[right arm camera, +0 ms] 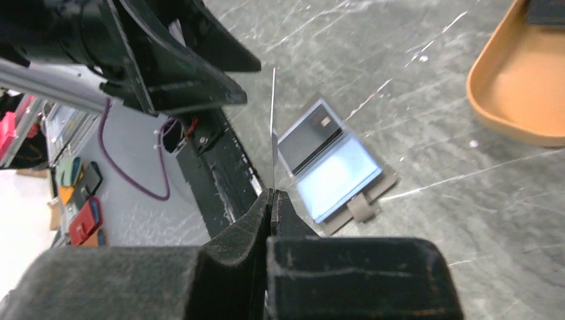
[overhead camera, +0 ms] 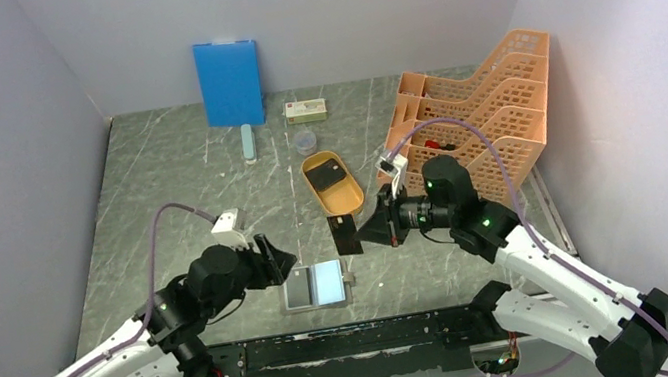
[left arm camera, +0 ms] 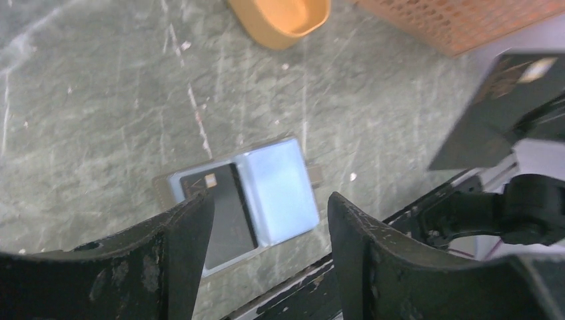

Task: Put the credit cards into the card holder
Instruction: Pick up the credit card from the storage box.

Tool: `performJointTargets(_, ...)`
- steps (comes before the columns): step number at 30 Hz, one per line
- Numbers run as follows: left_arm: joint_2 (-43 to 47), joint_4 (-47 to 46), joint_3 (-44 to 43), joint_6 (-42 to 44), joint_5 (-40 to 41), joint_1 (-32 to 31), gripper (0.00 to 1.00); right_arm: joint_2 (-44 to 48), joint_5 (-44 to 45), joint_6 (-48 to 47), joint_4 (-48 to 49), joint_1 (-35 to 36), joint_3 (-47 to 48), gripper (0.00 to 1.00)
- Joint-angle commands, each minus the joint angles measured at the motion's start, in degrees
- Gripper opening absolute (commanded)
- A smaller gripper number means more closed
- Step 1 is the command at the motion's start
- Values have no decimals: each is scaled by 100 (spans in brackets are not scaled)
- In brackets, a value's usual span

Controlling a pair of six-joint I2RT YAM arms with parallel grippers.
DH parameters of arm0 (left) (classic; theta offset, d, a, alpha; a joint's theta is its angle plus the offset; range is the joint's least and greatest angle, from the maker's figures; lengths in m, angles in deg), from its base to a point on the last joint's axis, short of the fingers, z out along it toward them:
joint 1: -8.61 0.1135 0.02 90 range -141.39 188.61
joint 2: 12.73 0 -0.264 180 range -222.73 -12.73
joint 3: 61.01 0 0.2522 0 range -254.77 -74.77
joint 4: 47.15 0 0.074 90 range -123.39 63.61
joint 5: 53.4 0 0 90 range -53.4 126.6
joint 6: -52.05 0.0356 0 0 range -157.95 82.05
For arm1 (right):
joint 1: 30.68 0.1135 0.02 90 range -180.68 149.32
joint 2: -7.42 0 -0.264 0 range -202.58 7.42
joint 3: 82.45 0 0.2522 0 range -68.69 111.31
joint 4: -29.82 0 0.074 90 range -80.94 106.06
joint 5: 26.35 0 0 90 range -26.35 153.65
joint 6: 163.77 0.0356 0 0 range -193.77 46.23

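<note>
1 black card (left arm camera: 230, 203) is sitting in grey folding card holder (overhead camera: 328, 280); right gripper (right arm camera: 272, 195), 1 o'clock, is clenching 2nd black card (overhead camera: 347, 235); left gripper (overhead camera: 276, 258) released.

The card holder (overhead camera: 315, 285) lies open near the front edge of the table (overhead camera: 166, 175), 1 card (left arm camera: 230, 207) in its left half. At its 1 o'clock a second card (overhead camera: 346, 234) stands on edge, pinched in the right gripper (right arm camera: 272, 197) — the left gripper (left arm camera: 270, 203) sits at 10 o'clock. The tray (overhead camera: 330, 183) lies at 12 o'clock, the rack (overhead camera: 480, 115) at 2.

Left end effector (left arm camera: 268, 200), jaws apart, rightward; right end effector (right arm camera: 272, 193), jaws tight together, leftward.
</note>
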Motion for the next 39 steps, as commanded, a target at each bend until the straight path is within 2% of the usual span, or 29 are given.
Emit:
performJointTargets(1,502,-571,-16,159,-173,31,69,196,-617,394,516,-8,-368,0)
performJointTargets(5,658,-1281,278,338,-810,32,71,266,-1071,758,910,-5,-662,0)
performJointTargets(10,617,-2543,562,395,-2055,31,73,398,-1399,1204,1424,-10,-877,0)
performJointTargets(15,714,-3507,780,343,-2691,29,74,401,-1672,1673,2139,-4,-1029,0)
performJointTargets(23,41,-4681,881,74,-3691,31,72,319,-2042,2270,2979,-8,-1196,0)
performJointTargets(27,-366,-4808,772,78,-3890,37,70,296,-2138,2448,3230,-5,-1229,0)
performJointTargets(32,-585,-5069,752,-18,-3980,38,60,354,-2205,2628,3408,1,-1268,0)
performJointTargets(36,-706,-5258,764,-128,-4024,38,37,394,-2220,2701,3500,9,-1319,0)
performJointTargets(39,-791,-5381,761,-185,-4052,38,25,402,-2184,2767,3578,40,-1353,0)
